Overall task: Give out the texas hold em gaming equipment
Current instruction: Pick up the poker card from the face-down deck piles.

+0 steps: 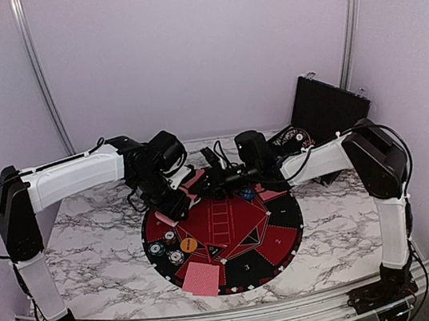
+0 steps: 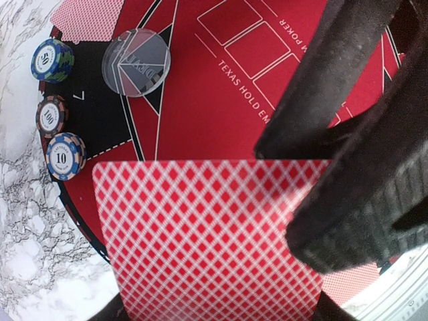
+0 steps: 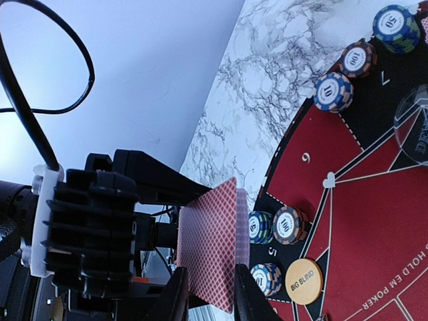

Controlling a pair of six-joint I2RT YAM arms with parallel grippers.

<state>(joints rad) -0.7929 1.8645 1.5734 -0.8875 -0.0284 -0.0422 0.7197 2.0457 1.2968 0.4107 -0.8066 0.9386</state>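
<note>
My left gripper (image 3: 209, 277) holds a deck of pink-red-backed cards (image 3: 210, 247) upright above the far left of the round mat (image 1: 235, 242). Its jaws are wide apart on either side of the deck (image 2: 200, 241). The right gripper's fingers (image 2: 348, 194) cross in front of the deck. Chip stacks (image 2: 53, 59) and a clear disc (image 2: 136, 61) lie on the mat. More chips (image 3: 289, 225) and an orange BIG BLIND disc (image 3: 303, 281) show in the right wrist view. A blue disc (image 1: 245, 194) lies near the right gripper (image 1: 202, 185).
Dealt cards lie at the mat's near edge (image 1: 201, 278) and its far right (image 1: 272, 194). A black case (image 1: 328, 111) stands open at the back right. The marble table (image 1: 91, 251) extends left and right of the mat. The left gripper (image 1: 179, 206) hangs over the mat's far left.
</note>
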